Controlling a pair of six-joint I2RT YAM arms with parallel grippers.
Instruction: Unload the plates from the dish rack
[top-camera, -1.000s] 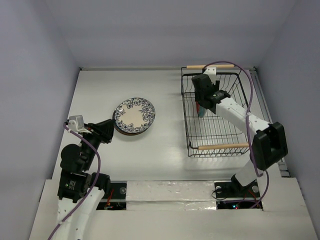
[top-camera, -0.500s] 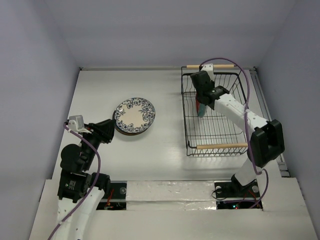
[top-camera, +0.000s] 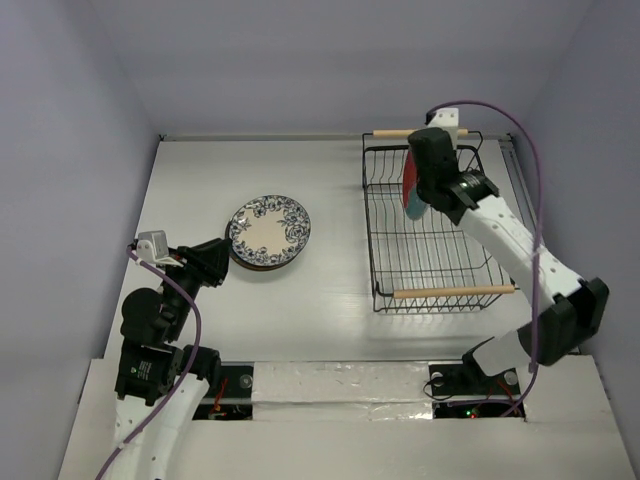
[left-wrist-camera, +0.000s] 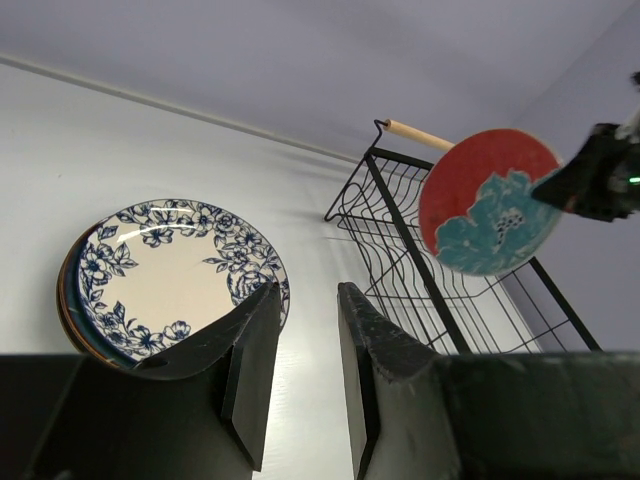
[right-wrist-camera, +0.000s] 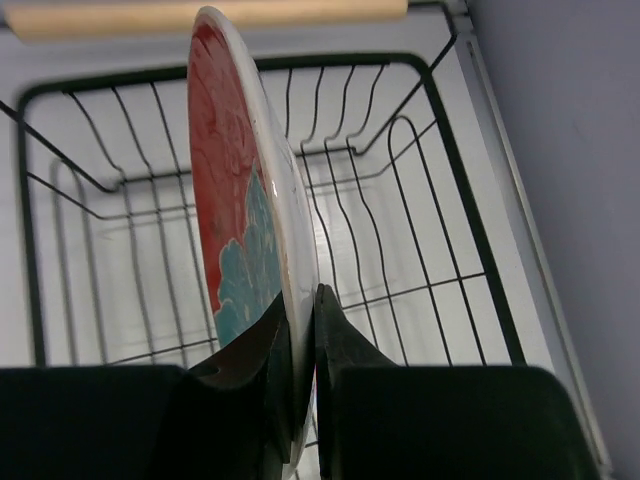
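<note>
Red plate (right-wrist-camera: 225, 180), rigid, glossy, likely breakable, hangs upright over the dish rack (top-camera: 445, 292), rim pinched by the right gripper (right-wrist-camera: 300, 305); the left gripper (left-wrist-camera: 305, 300) stands slightly apart, empty.

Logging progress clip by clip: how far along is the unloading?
Done: the white-blue floral plate tops a stack on the table. In hand: the right gripper clamps the red plate above the dish rack. Left: set it down; the rack looks empty.

Glossy glazed plate (right-wrist-camera: 235, 200) — black wire rack (top-camera: 425, 255), pale wooden handles (top-camera: 445, 292) — matt white table (top-camera: 250, 170)
</note>
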